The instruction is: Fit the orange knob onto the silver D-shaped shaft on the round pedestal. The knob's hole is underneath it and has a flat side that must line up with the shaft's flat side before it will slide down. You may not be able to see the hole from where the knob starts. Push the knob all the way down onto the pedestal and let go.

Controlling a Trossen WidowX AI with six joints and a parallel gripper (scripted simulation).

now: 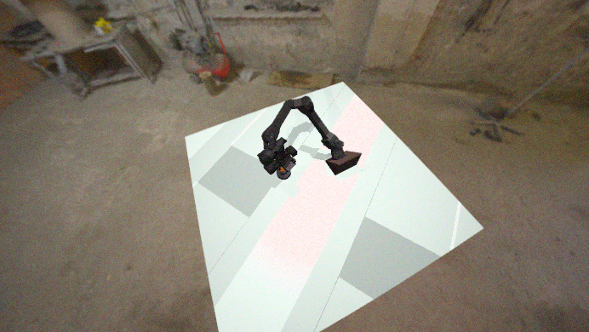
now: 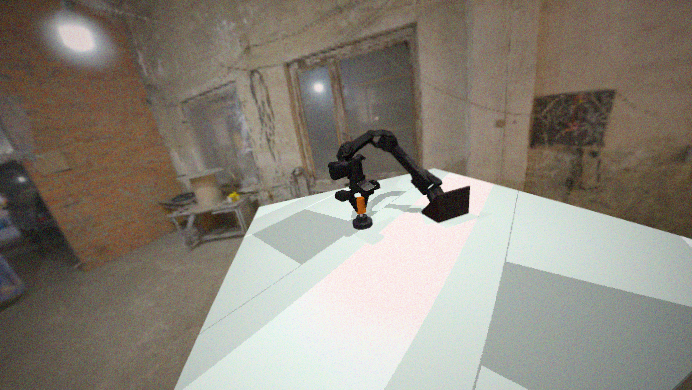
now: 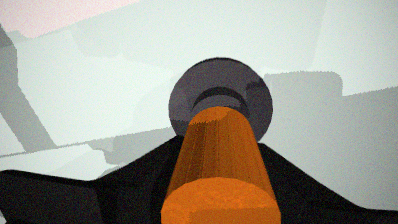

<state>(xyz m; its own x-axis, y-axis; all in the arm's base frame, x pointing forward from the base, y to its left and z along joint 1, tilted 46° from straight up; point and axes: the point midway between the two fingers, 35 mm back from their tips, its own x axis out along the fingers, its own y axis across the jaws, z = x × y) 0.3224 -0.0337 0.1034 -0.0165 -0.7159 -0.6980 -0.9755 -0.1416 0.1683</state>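
Observation:
The orange knob (image 1: 282,169) (image 2: 361,206) (image 3: 219,150) is an upright cylinder. My gripper (image 1: 281,167) (image 2: 360,201) (image 3: 219,146) is shut on it from two sides. The dark round pedestal (image 1: 283,175) (image 2: 362,224) (image 3: 182,97) stands on the table directly below the knob. In the exterior view the knob's lower end is a little above the pedestal, with a small light bit between them that may be the shaft. In the wrist view the knob covers the middle of the pedestal's raised collar. The knob's hole and the shaft's flat side are hidden.
The arm's dark wedge-shaped base (image 1: 345,163) (image 2: 447,206) stands on the table (image 1: 408,191) (image 2: 575,237), to the right of the pedestal in the top and exterior views. The arm arches between base and gripper. Patches of shadow and pink light lie across the table top.

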